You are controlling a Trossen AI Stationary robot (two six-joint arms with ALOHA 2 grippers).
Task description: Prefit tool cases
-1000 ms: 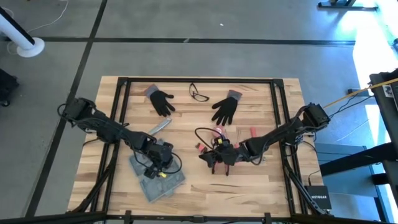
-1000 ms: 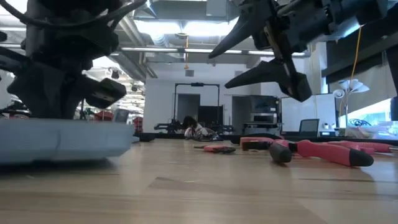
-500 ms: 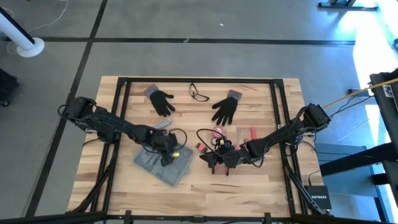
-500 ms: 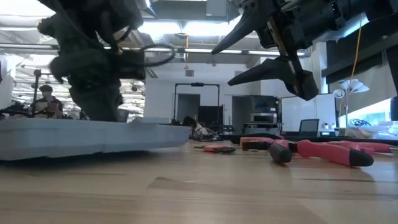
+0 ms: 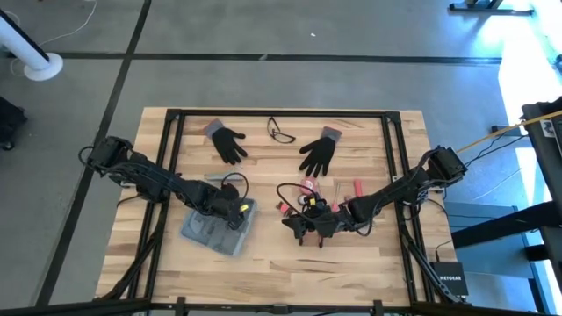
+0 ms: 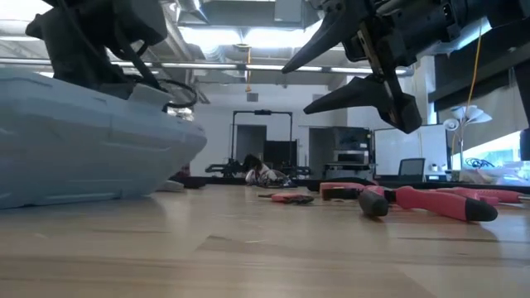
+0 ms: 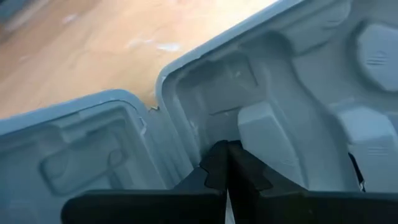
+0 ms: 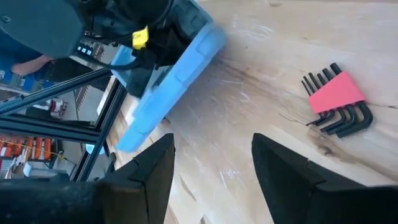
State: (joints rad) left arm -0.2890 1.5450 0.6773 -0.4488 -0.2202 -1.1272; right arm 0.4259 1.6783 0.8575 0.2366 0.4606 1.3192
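The high view looks straight down on the whole table (image 5: pixel 290 263), while the low view sits at table-top height, facing level across it into the room. The left wrist view is pressed close into the tool case (image 7: pixel 298 81); the right wrist view, farther back, shares that case with the high view at centre left and the low view at left

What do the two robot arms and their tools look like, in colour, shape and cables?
Both arms are dark, nearly black, built of jointed segments with loose black cables looping beside them. The left tool carries a small yellow tag near its wrist. The right tool ends in two broad, flat, matte black fingers with angular tips.
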